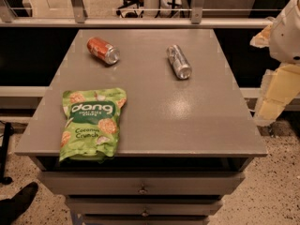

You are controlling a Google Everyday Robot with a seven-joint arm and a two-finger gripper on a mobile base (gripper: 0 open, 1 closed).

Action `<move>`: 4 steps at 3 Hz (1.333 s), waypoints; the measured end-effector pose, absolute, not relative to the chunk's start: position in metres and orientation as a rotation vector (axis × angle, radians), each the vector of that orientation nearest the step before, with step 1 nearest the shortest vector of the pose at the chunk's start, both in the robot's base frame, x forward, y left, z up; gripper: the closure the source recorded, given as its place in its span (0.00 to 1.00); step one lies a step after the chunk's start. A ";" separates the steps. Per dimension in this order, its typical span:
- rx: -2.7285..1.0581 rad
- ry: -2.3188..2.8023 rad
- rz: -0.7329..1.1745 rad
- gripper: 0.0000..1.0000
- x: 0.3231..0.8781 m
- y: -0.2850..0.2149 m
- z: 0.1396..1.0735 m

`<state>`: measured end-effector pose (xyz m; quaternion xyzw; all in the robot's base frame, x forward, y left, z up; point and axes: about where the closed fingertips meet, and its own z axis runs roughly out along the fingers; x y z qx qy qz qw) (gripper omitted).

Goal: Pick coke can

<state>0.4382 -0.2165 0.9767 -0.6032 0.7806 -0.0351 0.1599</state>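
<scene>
At the bottom left, a dark shoe (18, 201) rested on the speckled floor. On the smooth, matte grey top of the cabinet (187, 125), a green snack bag (92, 124) lay flat at the front left, its crinkled, glossy film reaching the front edge. Behind it, toward the back left, the coke can (103, 50) lay on its side, a short red-orange cylinder with a silver metal end turned toward the front right. Below the top, shallow grey drawers (140, 184) carried small round knobs. Right of the coke can and well apart from it, a slimmer all-silver can (179, 61) also lay on its side, one shiny end pointing toward the front. At the right edge, beyond the cabinet's side, the gripper (276, 93) hung as pale, blocky yellowish pieces under a rounded white shell, well apart from both cans; whether it was open or closed could not be told.
</scene>
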 end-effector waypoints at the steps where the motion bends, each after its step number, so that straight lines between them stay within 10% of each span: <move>1: -1.723 2.230 -0.100 0.00 0.438 -0.216 0.977; 4: -1.630 2.024 0.171 0.00 0.510 -0.119 0.966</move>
